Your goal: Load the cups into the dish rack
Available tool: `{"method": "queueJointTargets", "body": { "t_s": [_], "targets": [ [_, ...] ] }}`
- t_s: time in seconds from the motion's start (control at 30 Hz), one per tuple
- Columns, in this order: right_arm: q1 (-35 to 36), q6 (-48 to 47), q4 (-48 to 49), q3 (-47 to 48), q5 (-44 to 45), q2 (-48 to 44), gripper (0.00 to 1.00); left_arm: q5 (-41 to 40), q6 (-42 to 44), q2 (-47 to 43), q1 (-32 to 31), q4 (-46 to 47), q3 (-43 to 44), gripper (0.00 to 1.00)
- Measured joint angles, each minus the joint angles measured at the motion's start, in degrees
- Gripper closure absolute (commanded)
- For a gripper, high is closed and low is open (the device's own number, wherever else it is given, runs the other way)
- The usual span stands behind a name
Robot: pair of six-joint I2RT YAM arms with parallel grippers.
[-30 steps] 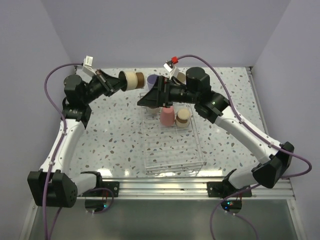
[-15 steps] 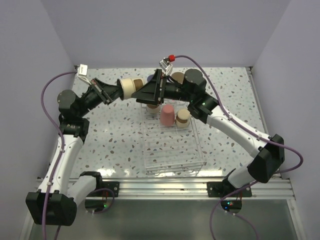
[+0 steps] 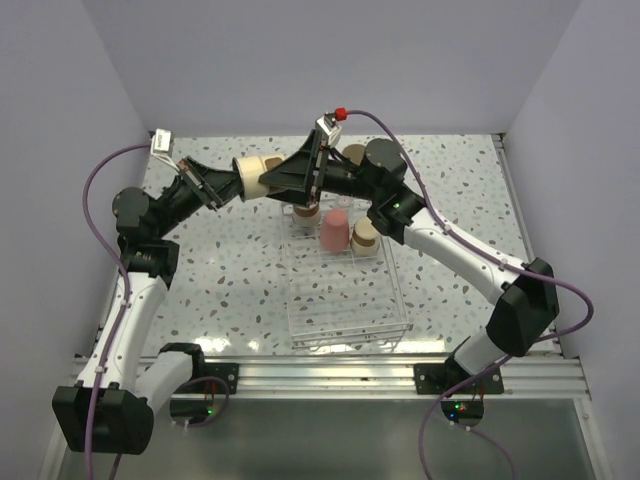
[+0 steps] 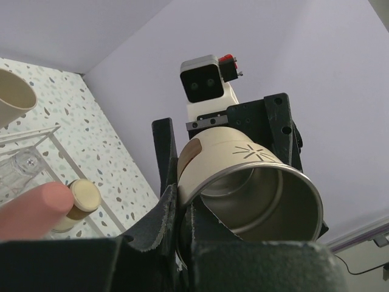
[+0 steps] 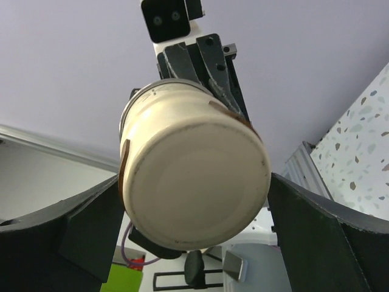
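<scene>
- Two of the cups stand upside down at the far end of the dish rack (image 3: pixel 345 322): a coral-red cup (image 3: pixel 334 232) and, just to its right, a brown-grey cup (image 3: pixel 364 238) with its cream base up.
- A beige cup (image 3: pixel 352 153) shows beyond the rack's far end, seemingly not yet loaded. The rack also holds a cream cup with a brown band, just left of the coral-red one, and a clear glass, so the job looks partly done.
- The held cup (image 4: pixel 243 158) lies sideways in the air above the rack's far-left corner, with a cream base, brown-grey patches and a shiny grey inside.
- The left gripper (image 4: pixel 178 207) is clenched on its rim. The right gripper (image 5: pixel 194 181) is spread wide either side of the base, not gripping — likely a handover.
</scene>
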Motion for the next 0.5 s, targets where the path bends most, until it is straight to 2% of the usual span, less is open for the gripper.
{"method": "queueJointTargets", "body": {
  "t_s": [0.13, 0.37, 0.5],
  "targets": [
    [-0.7, 3.5, 3.9, -0.3, 0.0, 1.3, 0.02, 0.0, 0.0, -0.1, 0.0, 0.0, 0.0, 1.00],
    [-3.2, 12.7, 17.2, -5.8, 0.2, 2.5, 0.02, 0.1, 0.2, -0.5, 0.0, -0.6, 0.0, 1.00],
    [-3.5, 15.0, 20.0, -6.1, 0.2, 3.6, 0.02, 0.0, 0.9, -0.5, 0.0, -1.8, 0.0, 1.00]
  ]
}}
